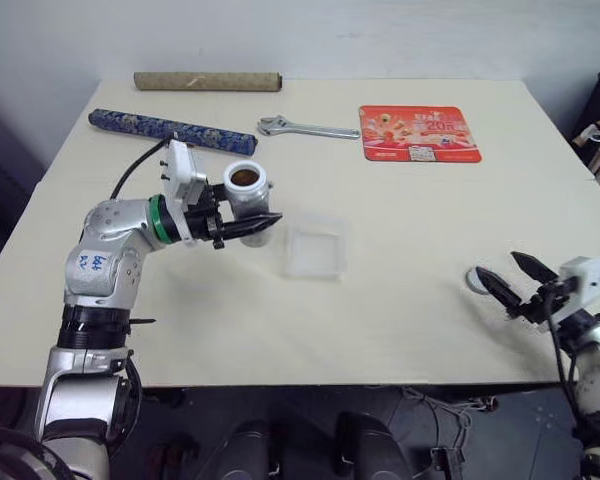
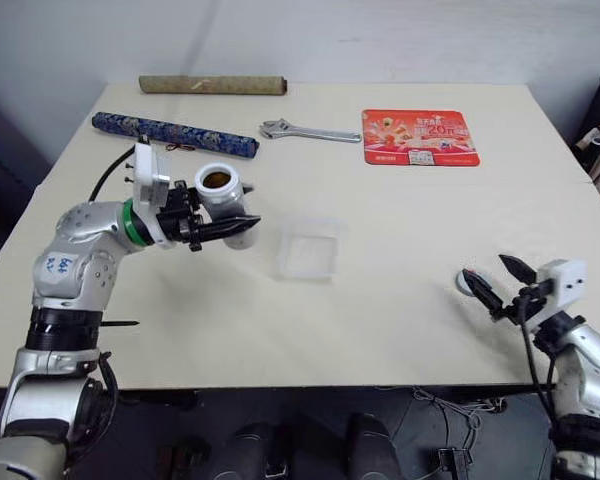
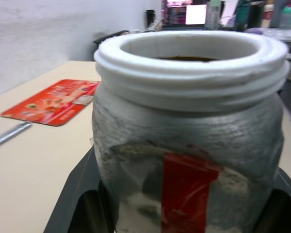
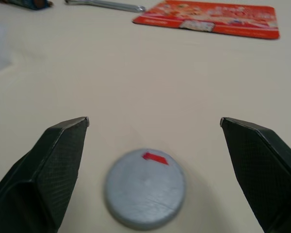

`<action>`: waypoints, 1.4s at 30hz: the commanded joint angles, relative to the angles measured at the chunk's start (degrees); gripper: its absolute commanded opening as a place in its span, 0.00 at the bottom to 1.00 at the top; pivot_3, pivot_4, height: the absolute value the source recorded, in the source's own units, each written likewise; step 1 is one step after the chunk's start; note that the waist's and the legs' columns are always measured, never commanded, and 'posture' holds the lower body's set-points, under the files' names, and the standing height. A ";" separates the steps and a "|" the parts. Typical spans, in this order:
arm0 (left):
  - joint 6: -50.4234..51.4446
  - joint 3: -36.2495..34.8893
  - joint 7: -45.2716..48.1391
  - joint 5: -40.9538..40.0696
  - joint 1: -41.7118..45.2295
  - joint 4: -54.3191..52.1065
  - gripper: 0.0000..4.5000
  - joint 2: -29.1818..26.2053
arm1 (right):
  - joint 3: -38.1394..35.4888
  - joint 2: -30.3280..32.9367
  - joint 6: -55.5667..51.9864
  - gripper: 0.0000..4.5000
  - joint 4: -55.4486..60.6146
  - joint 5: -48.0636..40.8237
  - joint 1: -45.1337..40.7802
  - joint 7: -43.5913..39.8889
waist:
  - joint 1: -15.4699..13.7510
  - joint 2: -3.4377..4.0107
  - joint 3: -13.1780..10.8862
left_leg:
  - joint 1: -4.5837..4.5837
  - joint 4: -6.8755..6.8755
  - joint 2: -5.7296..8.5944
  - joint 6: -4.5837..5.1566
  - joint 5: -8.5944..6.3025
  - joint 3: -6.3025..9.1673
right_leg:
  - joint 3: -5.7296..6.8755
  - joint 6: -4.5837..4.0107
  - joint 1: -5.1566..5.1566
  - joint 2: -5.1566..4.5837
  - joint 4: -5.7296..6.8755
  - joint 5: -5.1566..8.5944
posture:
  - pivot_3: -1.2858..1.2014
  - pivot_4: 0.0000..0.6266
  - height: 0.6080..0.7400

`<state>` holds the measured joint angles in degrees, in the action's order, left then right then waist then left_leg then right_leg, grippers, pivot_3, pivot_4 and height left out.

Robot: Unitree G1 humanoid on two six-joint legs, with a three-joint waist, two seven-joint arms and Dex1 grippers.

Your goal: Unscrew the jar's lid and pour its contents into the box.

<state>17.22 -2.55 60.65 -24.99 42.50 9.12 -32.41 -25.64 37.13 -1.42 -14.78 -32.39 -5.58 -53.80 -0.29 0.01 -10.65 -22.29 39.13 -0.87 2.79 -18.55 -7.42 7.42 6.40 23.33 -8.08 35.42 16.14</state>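
**Lid off and set down, jar held ready for pouring**

The jar (image 1: 248, 190) is clamped upright in the closed left gripper (image 1: 252, 228), beside the box (image 1: 315, 247) at the table's middle, so the contents (image 1: 245, 177) can be tipped in. The lid (image 4: 145, 188) lies flat near the table's front right corner, between the spread fingers of the right gripper (image 1: 510, 277), apparently parked out of the way.

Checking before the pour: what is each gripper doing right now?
Left gripper: shut on the open silver-grey red-labelled jar.
Right gripper: open, around the round grey lid.
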 commanded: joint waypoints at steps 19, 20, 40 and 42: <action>-53.91 31.85 -64.14 70.17 27.75 33.78 0.53 3.21 | -0.24 0.06 -10.95 1.00 39.02 -4.22 19.28 4.32 | -1.36 -0.14 -0.07 | -0.18 -0.06 0.18 0.34 -0.20 -0.09 | 0.13 0.26 0.04 -0.17 -0.41 -0.15 | 0.52 0.24 1.00; -53.98 34.03 -69.60 74.73 28.94 34.30 0.53 2.94 | -0.23 -0.24 -10.99 1.00 39.45 -4.14 19.61 4.81 | -1.35 -0.14 -0.07 | -0.21 -0.06 0.18 0.36 -0.21 -0.11 | 0.12 0.29 0.06 -0.17 -0.45 -0.17 | 0.52 0.24 1.00; -29.16 56.70 -117.21 111.33 36.05 42.88 0.53 5.59 | 1.33 -2.84 -11.64 1.00 42.74 -4.14 20.97 9.18 | -1.34 -0.29 -0.16 | -0.55 0.00 0.25 0.65 -0.22 -0.14 | 0.16 0.45 0.30 -0.30 -0.49 -0.25 | 0.52 0.24 1.00; -28.99 56.82 -117.34 111.16 35.60 42.02 0.53 5.28 | 1.66 -3.09 -11.24 1.00 42.23 -3.94 20.86 8.99 | -1.34 -0.30 -0.16 | -0.55 0.01 0.28 0.66 -0.20 -0.13 | 0.17 0.46 0.30 -0.33 -0.46 -0.26 | 0.52 0.24 1.00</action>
<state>-13.02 54.56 -55.51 85.95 77.15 52.45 -26.91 -23.32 34.44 -13.57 25.88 -35.88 15.21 -44.79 -1.63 -0.29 -10.82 -22.84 39.15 -0.59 3.47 -18.74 -7.54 7.59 6.86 23.63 -8.42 34.96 15.88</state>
